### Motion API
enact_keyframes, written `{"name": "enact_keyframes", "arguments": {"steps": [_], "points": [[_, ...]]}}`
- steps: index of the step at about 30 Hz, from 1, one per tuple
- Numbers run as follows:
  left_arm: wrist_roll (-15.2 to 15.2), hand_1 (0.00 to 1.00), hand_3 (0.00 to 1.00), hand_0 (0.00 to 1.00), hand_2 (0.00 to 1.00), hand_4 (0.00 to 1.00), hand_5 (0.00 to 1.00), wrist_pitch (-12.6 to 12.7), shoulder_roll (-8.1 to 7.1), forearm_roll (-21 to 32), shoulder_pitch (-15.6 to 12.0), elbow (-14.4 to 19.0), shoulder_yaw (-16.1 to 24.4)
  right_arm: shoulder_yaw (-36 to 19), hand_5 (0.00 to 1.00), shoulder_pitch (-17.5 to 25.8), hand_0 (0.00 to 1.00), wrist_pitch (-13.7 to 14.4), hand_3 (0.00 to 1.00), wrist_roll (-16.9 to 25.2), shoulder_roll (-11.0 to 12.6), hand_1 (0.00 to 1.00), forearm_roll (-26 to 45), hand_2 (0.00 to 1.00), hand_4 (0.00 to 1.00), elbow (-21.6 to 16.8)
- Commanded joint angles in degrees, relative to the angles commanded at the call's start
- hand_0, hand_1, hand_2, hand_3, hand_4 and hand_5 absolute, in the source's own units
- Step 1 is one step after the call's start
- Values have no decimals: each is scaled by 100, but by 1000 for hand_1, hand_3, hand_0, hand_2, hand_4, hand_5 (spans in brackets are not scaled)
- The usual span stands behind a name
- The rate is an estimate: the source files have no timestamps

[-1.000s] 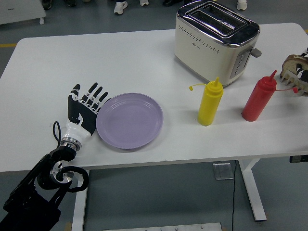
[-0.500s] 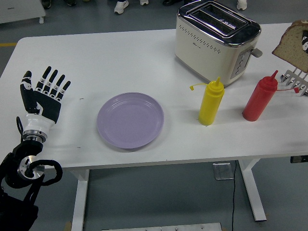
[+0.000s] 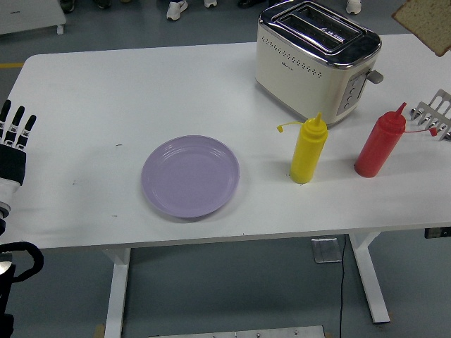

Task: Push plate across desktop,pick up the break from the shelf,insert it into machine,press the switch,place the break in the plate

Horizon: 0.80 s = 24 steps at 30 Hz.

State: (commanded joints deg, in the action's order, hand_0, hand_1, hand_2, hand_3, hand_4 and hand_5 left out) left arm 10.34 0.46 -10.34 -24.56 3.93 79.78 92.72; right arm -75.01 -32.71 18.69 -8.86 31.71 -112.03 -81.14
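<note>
The lilac plate (image 3: 190, 176) lies flat on the white table (image 3: 141, 84), left of centre. A brown bread slice (image 3: 427, 22) hangs in the air at the top right corner, right of the cream and chrome toaster (image 3: 317, 60); whatever holds it is outside the picture. The wire shelf rack (image 3: 437, 113) at the right edge stands empty. My left hand (image 3: 14, 137) is at the far left edge, well away from the plate, fingers straight and holding nothing. No part of my right hand shows.
A yellow squeeze bottle (image 3: 308, 149) and a red squeeze bottle (image 3: 379, 144) stand in front of the toaster, between plate and rack. The toaster's lever (image 3: 375, 76) sticks out on its right end. Shoes of people show beyond the table's far edge.
My left hand has drawn back from the plate to the left edge. The bread has left the rack and risen up and away to the top right corner.
</note>
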Motion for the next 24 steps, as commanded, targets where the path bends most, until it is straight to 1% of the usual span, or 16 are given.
{"name": "enact_keyframes", "arguments": {"steps": [4,9,13,14,16,24], "points": [[-11,865,849,820,922,652,998,-17,-88,40,-163,46,175,133,2,-345,268,92,440,55,-48,323,369,383,256,57],[-23,865,849,818,922,651,998,-39,-119,80,-270,64,293,477,2,-887,268,173,439,131,-210,323,899,382,241,348],[-37,865,849,818,922,651,998,-52,-103,84,-268,58,287,770,2,-1312,268,219,439,184,-391,323,1178,382,241,671],[-40,862,848,817,920,649,998,-54,-99,85,-266,55,280,857,2,-1411,272,226,439,194,-457,322,1230,379,219,765],[-45,862,848,817,920,649,998,-58,-91,86,-264,48,265,1036,2,-1653,272,238,439,210,-588,322,1312,379,219,999],[-49,861,848,817,920,648,998,-54,-78,90,-265,26,199,1586,2,-2347,274,230,438,208,-1071,320,1371,378,214,1827]]}}
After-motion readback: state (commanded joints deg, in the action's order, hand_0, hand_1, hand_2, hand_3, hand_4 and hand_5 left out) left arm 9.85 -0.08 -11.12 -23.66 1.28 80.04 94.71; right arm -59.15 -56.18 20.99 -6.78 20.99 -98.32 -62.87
